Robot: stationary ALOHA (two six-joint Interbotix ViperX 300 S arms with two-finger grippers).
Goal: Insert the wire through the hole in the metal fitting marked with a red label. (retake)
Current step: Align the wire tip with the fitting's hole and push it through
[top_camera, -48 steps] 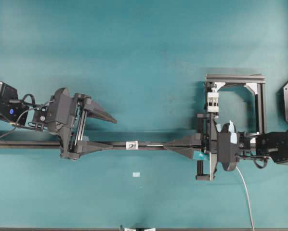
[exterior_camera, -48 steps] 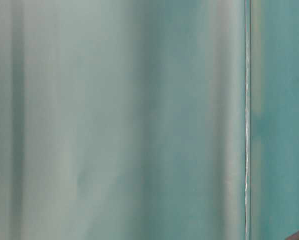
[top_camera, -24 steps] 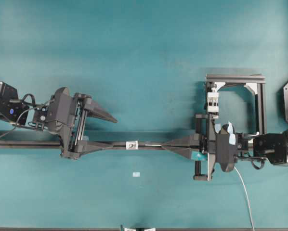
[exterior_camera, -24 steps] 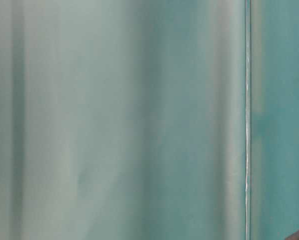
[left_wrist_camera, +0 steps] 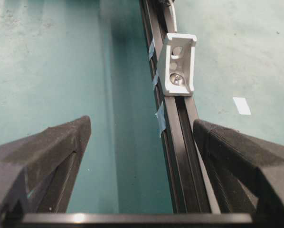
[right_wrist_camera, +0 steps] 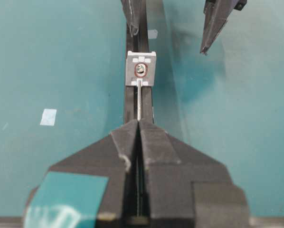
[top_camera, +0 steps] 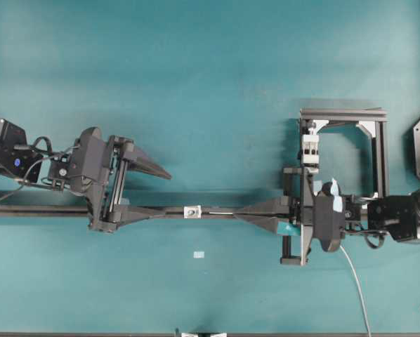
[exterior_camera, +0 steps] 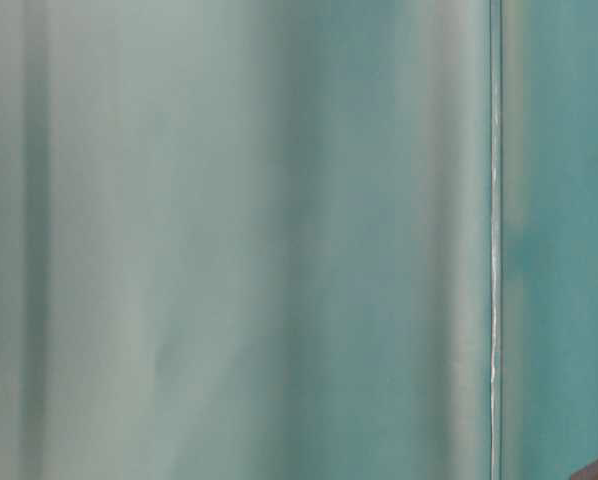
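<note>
— Silver is what I'm staring at: the metal fitting sits on the black rail straight ahead of my right gripper. Where do you see it from your side?

— From my left wrist view the same fitting stands on the rail, farther along it and between the lines of my two fingers. My left gripper is spread wide and holds nothing; one finger hangs over the teal table, the other lies on the far side of the rail.

— My jaws are pressed together on the wire. A short pale length sticks out from my fingertips and runs along the rail up to the fitting's face.

— Is the tip in the hole?

— It reaches the fitting just below the hole, which has a thin red ring around it. Whether the tip has entered, I cannot tell.

— From overhead the fitting lies between us on the rail, my lower finger on its left, your gripper on its right, close but apart.

— The rest of the wire trails out behind my wrist and curves down toward the table's edge. A small pale tag lies on the table below the rail.

— The table-level view gives only a teal blur.
</note>
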